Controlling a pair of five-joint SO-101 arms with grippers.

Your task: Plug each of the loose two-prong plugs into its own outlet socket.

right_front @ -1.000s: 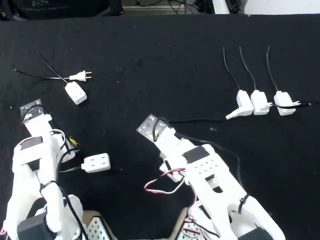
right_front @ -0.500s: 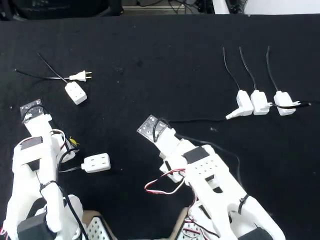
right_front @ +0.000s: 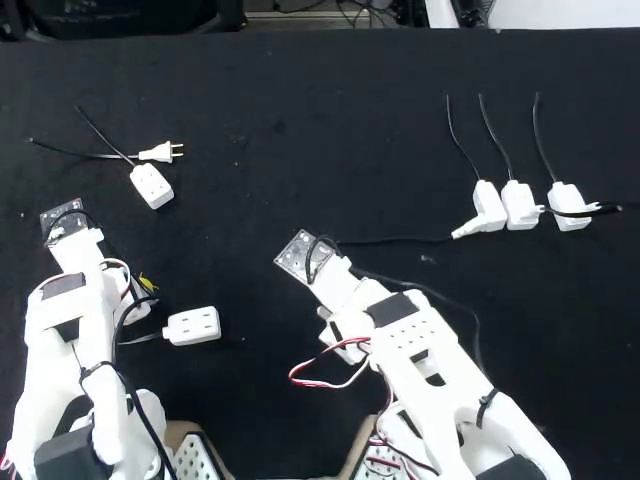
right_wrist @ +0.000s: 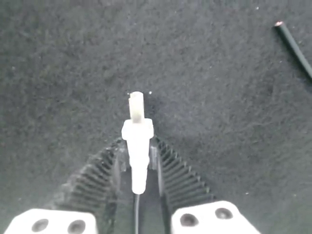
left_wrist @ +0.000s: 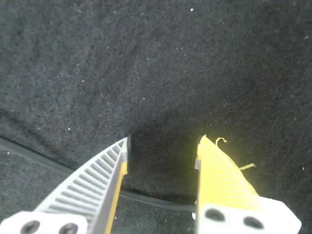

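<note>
Black felt tabletop point(right_front: 300, 100), one white outlet socket point(right_front: 192, 325) as marker. Just right of it, the right gripper point(right_wrist: 138, 146) is clamped on a white two-prong plug point(right_wrist: 137, 127), prongs jutting past the fingertips. Just left of it, the left gripper point(left_wrist: 163, 148) has its jaws apart over a black cord point(left_wrist: 156, 199); a second loose plug point(right_front: 160, 152) lies well beyond the socket.

Black cloth point(right_front: 300, 120) lies flat, cables point(right_front: 365, 12) past its far edge.
</note>
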